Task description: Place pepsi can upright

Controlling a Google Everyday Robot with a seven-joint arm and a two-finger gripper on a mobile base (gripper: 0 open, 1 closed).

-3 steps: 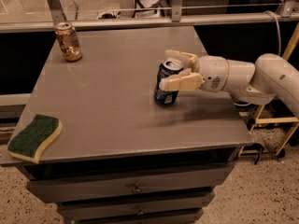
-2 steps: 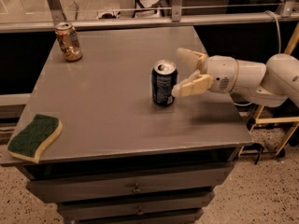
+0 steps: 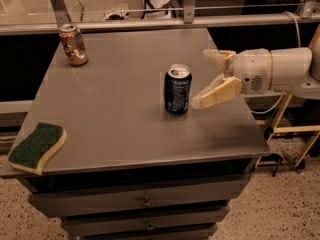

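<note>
Our claw (image 3: 201, 79) above the right side of the bench (image 3: 110, 114), two tan wedge-shaped fingers (image 3: 220, 91) spread apart, our rounded white wrist housing (image 3: 255, 66), a small dark grille (image 3: 256, 83), smooth white forearm (image 3: 295, 69)

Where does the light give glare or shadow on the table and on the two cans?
Camera view: warm, dim light. The table shows a soft shadow near its front right edge. The gold can glints strongly; the pepsi can shines only on its silver top, with a small shadow at its foot. The gripper, open beside that can without touching it, looks brightly lit.
</note>
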